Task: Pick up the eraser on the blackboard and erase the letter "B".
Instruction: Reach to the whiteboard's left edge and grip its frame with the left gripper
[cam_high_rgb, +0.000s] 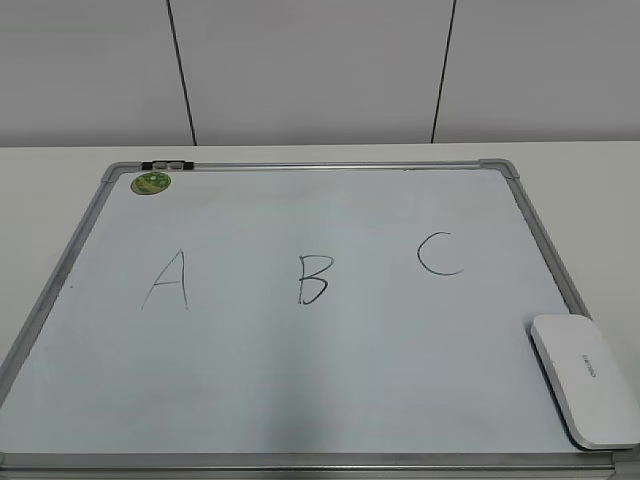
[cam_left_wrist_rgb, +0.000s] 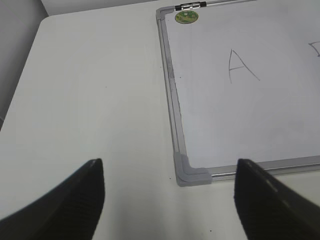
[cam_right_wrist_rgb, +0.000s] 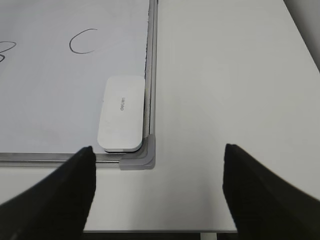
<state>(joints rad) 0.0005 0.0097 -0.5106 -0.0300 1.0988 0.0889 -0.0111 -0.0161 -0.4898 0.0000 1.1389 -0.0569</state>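
Eraser (cam_right_wrist_rgb: 121, 113) lies flat in blackboard (cam_high_rgb: 100, 195) corner — likely light, rigid, smooth; pinch long sides. Right gripper (cam_right_wrist_rgb: 157, 192) and left gripper (cam_left_wrist_rgb: 170, 197) both spread wide, empty.

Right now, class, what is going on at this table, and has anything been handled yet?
Nothing is being handled yet. The blackboard lies flat on the table with A, the letter "B" and C all intact. The eraser rests untouched in the board's near right corner, against the frame. The right tool hangs open over the table just outside that corner, holding nothing. The left tool hangs open near the board's near left corner, also holding nothing.
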